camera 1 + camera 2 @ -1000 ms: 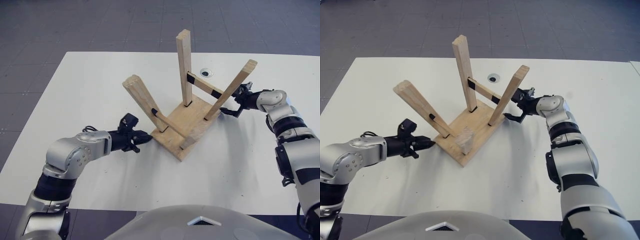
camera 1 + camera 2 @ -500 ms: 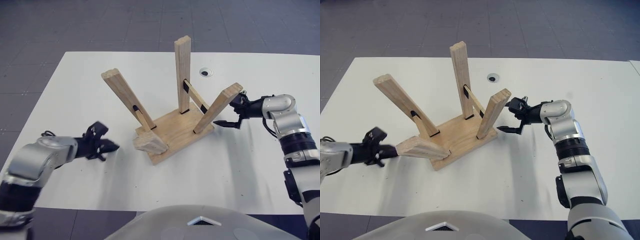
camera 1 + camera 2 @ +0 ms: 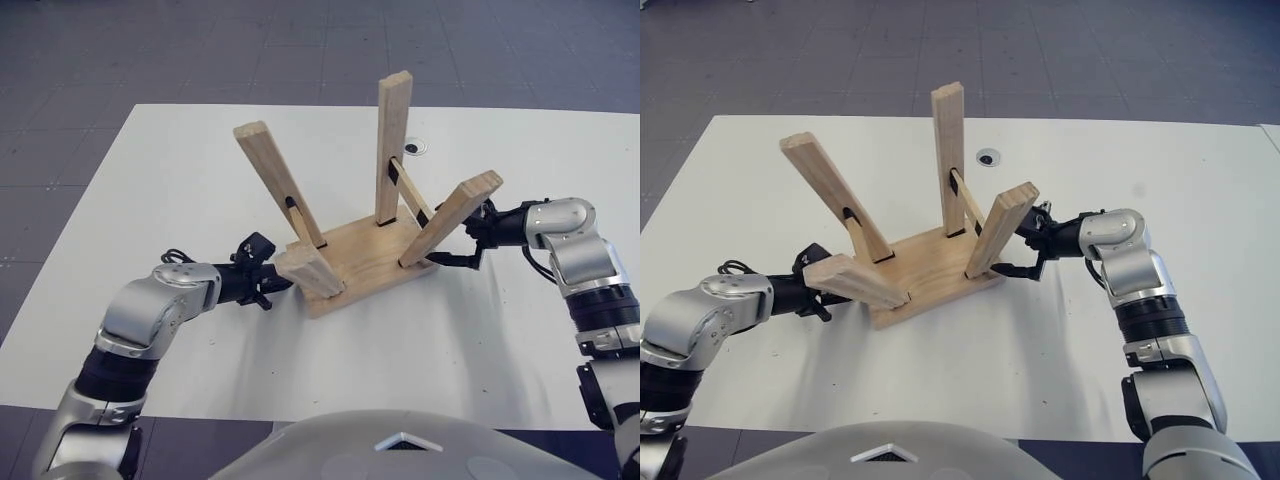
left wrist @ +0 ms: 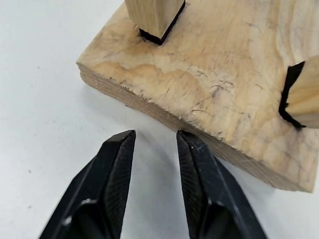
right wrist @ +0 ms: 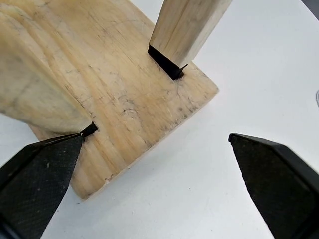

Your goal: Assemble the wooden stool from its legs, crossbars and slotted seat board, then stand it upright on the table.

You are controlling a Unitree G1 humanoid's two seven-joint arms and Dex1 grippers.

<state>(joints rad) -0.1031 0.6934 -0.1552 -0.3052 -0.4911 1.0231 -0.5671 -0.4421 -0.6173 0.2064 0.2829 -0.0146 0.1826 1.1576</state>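
Four wooden legs stand in the slots of the seat board (image 3: 362, 252), which lies flat on the white table (image 3: 180, 190), so the stool is upside down with its legs pointing up and spreading outward. One leg (image 3: 392, 150) at the far side is almost upright, another (image 3: 278, 185) leans to the left, a third (image 3: 452, 216) leans to the right, and the nearest one (image 3: 308, 270) tilts toward the robot's left arm. A thin crossbar (image 3: 965, 196) with dark ends joins the almost upright leg to the right one. The left gripper (image 4: 154, 137) is low over the table, just beside the left edge of the board. Its fingers (image 4: 117, 169) are a little apart and hold nothing, and I cannot tell if the tips touch the wood. The right gripper (image 5: 156, 138) is at the right corner of the board, near the foot of the right leg. Its fingers (image 5: 40, 174) are spread wide and nothing is gripped between them. A small round hole (image 3: 415, 146) sits in the table behind the stool.
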